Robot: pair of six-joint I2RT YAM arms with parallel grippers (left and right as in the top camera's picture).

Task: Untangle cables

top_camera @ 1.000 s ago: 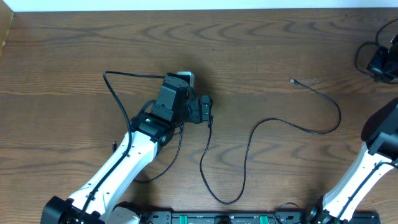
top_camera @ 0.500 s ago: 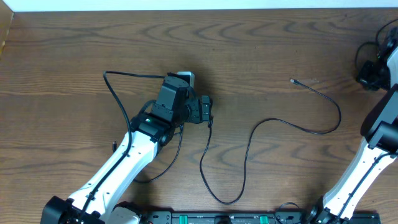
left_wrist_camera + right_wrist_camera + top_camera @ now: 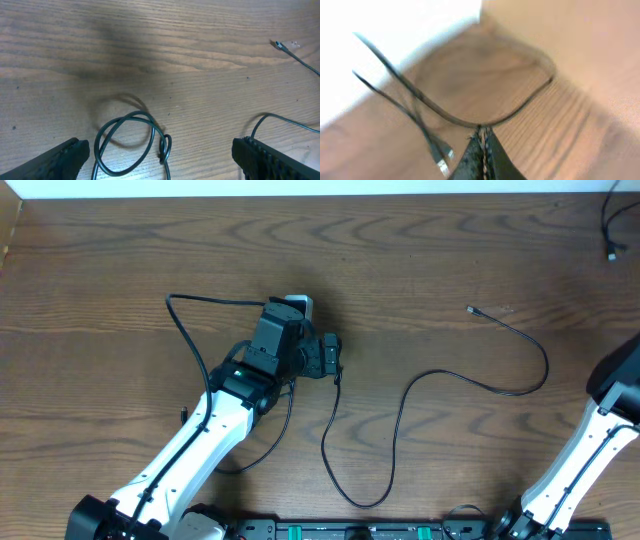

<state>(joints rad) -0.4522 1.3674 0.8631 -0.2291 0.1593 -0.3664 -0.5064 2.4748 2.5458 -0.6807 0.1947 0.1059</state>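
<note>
fingers of left gripper (image 3: 159,152) spread wide, well above brown wooden table (image 3: 120,250). small loop of long thin black cord (image 3: 152,131) lies between them, untouched. cord snakes rightward to tiny plug (image 3: 470,309). right gripper (image 3: 482,150) pinched tight on second thin black cord (image 3: 455,121); view blurred.

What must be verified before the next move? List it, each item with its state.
1. Left gripper open: ok.
2. Black cable has its small loop between the left fingers: ok.
3. That cable's plug end lying free on the table: ok.
4. Right gripper shut on the second black cable: ok, though blurred.
5. Right gripper visible overhead: not ok.
6. Both cables fully apart: cannot tell.
</note>
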